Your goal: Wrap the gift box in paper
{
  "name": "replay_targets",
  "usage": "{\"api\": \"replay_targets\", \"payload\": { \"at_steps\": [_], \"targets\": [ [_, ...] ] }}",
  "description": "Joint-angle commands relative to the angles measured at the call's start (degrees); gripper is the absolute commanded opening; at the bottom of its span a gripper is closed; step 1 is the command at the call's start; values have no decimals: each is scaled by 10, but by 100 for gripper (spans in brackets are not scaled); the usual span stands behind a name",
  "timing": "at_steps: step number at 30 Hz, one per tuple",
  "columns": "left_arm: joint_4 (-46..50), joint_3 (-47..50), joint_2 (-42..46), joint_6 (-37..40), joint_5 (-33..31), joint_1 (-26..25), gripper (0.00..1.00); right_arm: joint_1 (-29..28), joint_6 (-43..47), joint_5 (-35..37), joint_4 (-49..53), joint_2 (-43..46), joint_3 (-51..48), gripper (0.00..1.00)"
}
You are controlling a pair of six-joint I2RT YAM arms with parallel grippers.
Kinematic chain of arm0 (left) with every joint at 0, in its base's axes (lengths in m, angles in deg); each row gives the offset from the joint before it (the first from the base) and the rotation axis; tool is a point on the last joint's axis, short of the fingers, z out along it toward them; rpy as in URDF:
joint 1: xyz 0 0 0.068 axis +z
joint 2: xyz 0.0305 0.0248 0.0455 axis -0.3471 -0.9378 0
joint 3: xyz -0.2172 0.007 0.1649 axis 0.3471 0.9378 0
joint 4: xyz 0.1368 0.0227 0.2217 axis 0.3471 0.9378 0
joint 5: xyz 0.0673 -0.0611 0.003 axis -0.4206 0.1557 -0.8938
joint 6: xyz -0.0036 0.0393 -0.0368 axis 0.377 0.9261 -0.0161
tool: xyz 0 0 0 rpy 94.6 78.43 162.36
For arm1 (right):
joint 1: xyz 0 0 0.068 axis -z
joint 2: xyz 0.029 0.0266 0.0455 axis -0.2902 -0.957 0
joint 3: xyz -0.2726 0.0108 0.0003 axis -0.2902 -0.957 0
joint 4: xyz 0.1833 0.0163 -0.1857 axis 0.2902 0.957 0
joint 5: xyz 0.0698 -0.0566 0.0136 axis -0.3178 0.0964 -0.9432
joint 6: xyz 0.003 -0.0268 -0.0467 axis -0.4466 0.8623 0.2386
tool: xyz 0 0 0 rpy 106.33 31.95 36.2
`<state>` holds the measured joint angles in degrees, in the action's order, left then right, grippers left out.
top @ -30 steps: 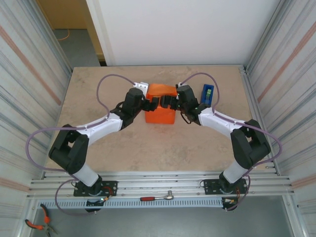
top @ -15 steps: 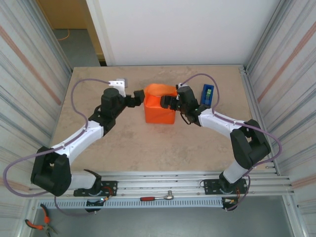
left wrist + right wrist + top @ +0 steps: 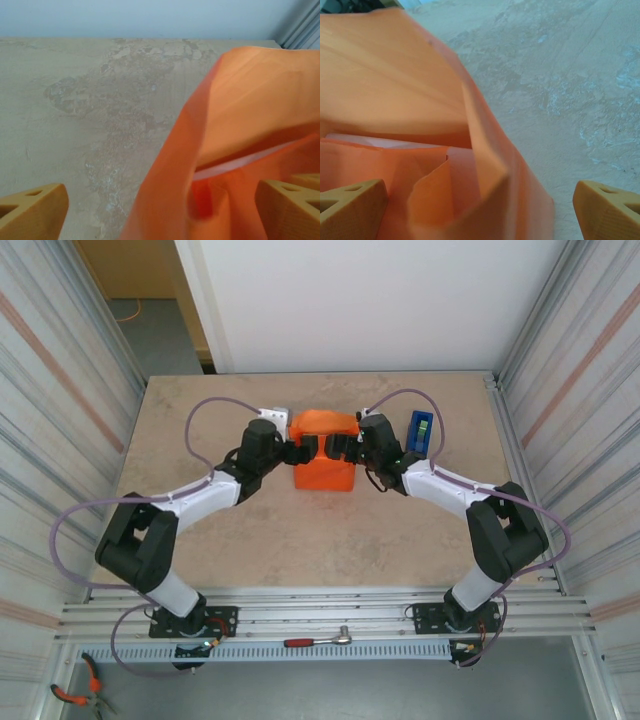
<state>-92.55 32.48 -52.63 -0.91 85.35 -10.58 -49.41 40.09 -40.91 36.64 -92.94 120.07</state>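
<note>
Paper [image 3: 324, 452], bright orange, drapes loosely over the gift box [image 3: 245, 162], a pale sliver inside the folds, toward 12 o'clock on the table [image 3: 400, 530]. Left gripper [image 3: 296, 453] at its 9 o'clock and right gripper [image 3: 345, 448] at 3 o'clock stand with jaws spread wide.

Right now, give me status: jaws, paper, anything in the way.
Left gripper and right gripper: jaws open, one at each end of the paper. Paper draped over gift box, ends loose. Blue tape dispenser beyond right arm, not blocking.
</note>
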Motion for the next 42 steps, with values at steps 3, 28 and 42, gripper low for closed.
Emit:
{"api": "replay_targets", "payload": {
  "at_steps": [3,28,42],
  "targets": [
    [-30,-13,-20,26,-41,-13,81,15,-15,-18,69,12,12,99],
    [-1,-18,-42,23,-80,-40,55,-21,3,128,-70,17,-38,92],
    [9,-37,-49,16,-71,-45,25,-40,36,156,-28,-21,-16,49]
  ]
}}
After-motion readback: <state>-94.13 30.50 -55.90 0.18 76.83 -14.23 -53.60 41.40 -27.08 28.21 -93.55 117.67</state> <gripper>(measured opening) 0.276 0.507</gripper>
